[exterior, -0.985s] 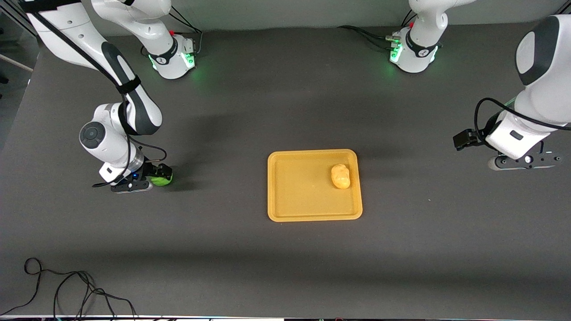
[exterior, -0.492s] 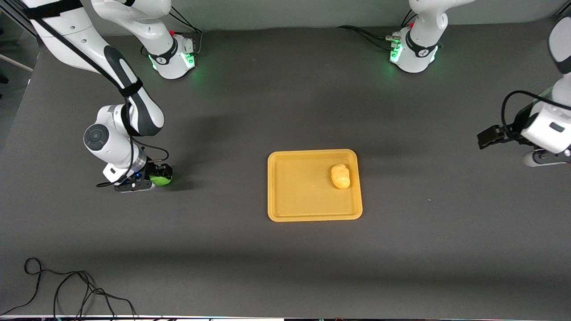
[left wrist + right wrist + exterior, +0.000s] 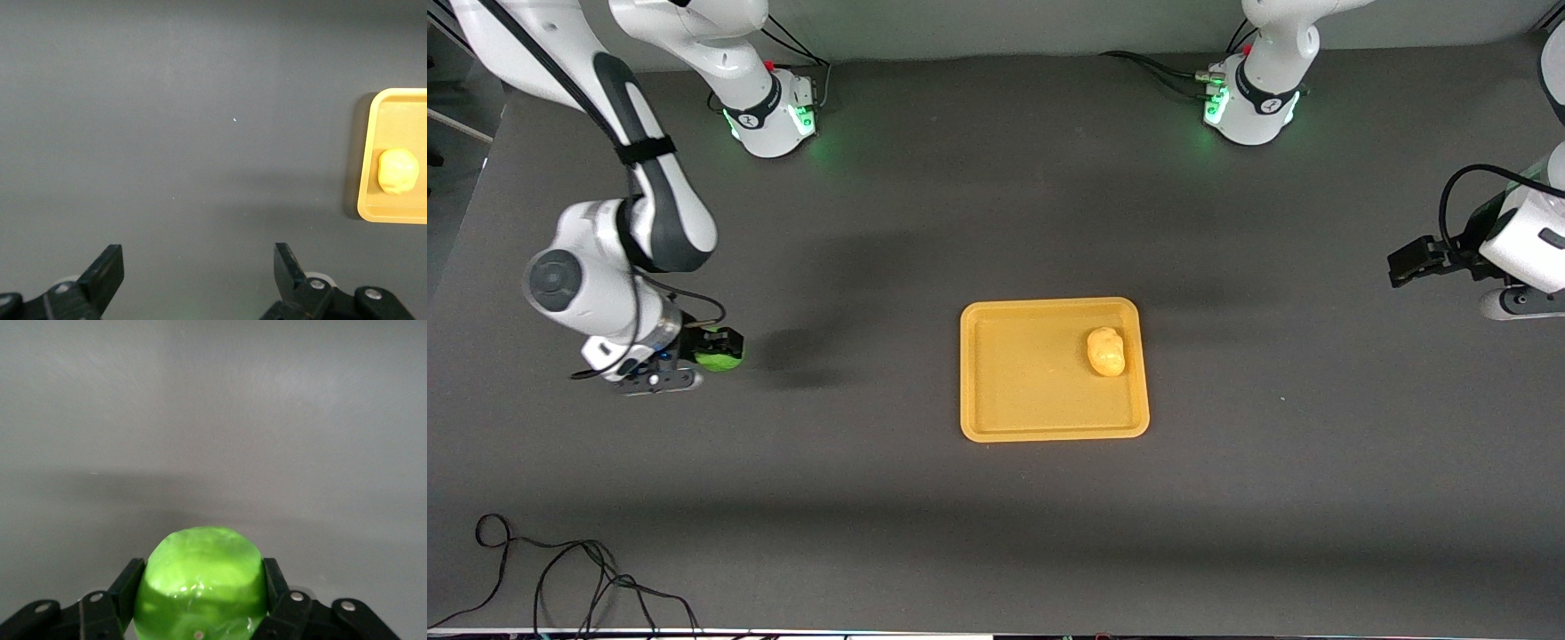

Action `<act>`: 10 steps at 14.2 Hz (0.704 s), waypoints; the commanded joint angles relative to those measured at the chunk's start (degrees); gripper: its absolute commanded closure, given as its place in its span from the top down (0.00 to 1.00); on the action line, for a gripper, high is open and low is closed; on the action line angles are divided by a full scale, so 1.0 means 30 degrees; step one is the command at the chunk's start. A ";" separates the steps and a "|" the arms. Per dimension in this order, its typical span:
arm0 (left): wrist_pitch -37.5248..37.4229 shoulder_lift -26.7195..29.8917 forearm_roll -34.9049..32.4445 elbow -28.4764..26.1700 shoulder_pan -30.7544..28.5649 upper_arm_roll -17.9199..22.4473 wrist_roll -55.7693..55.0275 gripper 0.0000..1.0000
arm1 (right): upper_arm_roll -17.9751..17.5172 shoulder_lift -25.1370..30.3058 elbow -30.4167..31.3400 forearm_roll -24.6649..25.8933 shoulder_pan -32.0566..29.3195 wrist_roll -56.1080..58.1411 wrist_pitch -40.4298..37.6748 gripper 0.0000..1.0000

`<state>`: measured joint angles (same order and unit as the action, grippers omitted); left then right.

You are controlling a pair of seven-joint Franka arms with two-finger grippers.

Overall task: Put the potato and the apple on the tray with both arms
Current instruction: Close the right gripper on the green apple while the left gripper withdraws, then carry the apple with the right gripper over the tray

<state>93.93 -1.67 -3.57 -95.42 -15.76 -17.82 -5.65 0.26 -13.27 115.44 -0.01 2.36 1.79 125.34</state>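
1. Right tool (image 3: 713,348) is clamped on the apple (image 3: 719,352), lifted over the counter (image 3: 871,533) toward the right arm's end, well apart from the tray (image 3: 1049,431); likely carried up for transfer.
2. Apple (image 3: 200,580): glossy green, round, pinched between both black fingers (image 3: 127,583).
3. Potato (image 3: 1106,351): matte lumpy yellow-orange oval, lying in the tray near its rim toward the left arm's end; that half looks done.
4. Left tool (image 3: 199,273) is spread wide and empty, over bare counter off the tray, waiting.
5. Tray: flat, low-rimmed, rounded corners.
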 commanded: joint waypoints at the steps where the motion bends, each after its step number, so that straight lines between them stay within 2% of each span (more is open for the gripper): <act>1: -0.0460 0.0176 0.0309 0.0196 0.0008 0.0051 0.0359 1.00 | -0.0115 -0.0789 -0.5298 -0.0053 0.0355 -0.0039 -0.4793 0.59; 3: -0.0460 0.0176 0.0310 0.0196 0.0037 0.0022 0.0359 1.00 | -0.0145 -0.1549 -0.8318 -0.0025 0.1786 -0.0766 -0.6617 0.59; 5: -0.0431 0.0147 0.0310 0.0196 0.0008 0.0050 0.0359 1.00 | -0.0174 -0.2487 -1.0375 -0.0054 0.2927 -0.2551 -0.7090 0.59; 10: -0.0314 0.0147 0.0310 0.0196 0.0008 0.0051 0.0330 1.00 | -0.0145 -0.5883 -1.5179 0.0180 0.7847 -0.9606 -0.7999 0.57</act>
<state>93.92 -1.67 -3.26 -95.40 -15.76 -17.81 -5.50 -0.89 -24.48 79.22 -0.09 21.03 -19.22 104.42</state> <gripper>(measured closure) 0.000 0.233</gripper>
